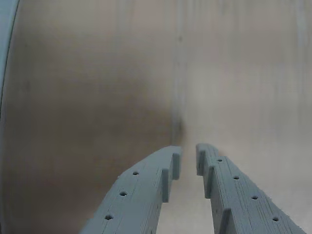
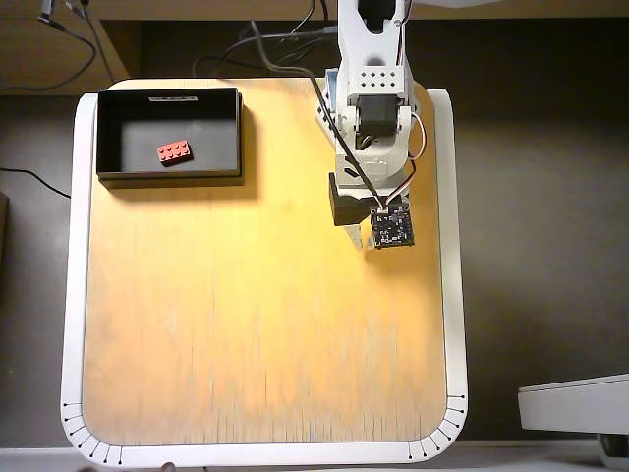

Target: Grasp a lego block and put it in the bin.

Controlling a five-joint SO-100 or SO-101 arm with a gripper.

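Note:
The red lego block lies flat on the floor of the black bin at the table's back left in the overhead view. My arm is folded up at the back right, well right of the bin. In the wrist view my gripper points at bare wood. Its two grey fingers stand almost together with a thin slit between them and nothing held. Neither block nor bin shows in the wrist view.
The wooden table top has a white rim with rounded corners. Cables run behind the arm's base. A white object sits off the table at the lower right.

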